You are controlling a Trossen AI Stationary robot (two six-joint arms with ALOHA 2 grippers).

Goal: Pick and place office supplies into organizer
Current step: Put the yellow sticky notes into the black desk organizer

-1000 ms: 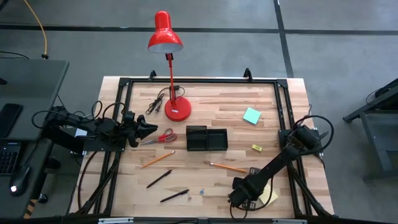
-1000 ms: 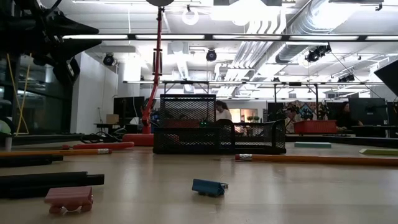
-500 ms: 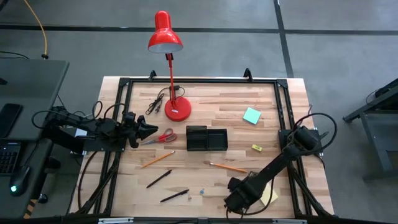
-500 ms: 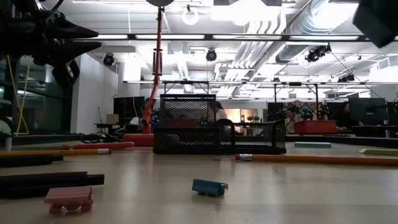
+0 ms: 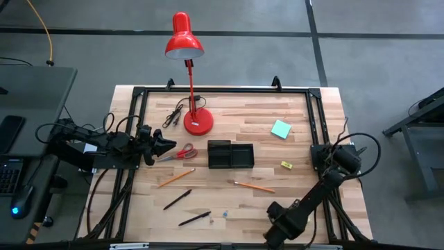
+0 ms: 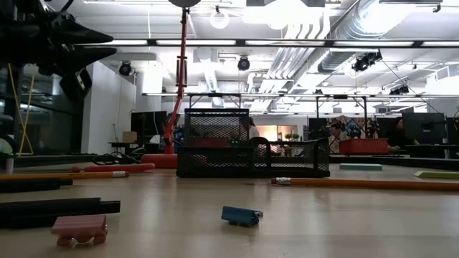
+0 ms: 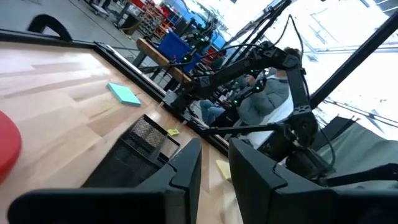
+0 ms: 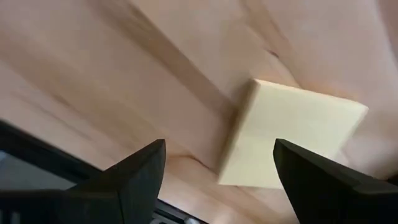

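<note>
Pale wooden table (image 5: 236,125) bears black organizer (image 5: 230,154).

No text, label, brand, number or sign can be read on anything shown; nothing legible is seen.

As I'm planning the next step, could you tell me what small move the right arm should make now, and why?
Probably lower the right gripper straight onto the yellow sticky-note pad and close. Its fingers stand open and apart over the pad, which lies flat on the table near the front right corner, not yet gripped. The organizer sits mid-table. The left gripper waits by the red-handled scissors.
</note>
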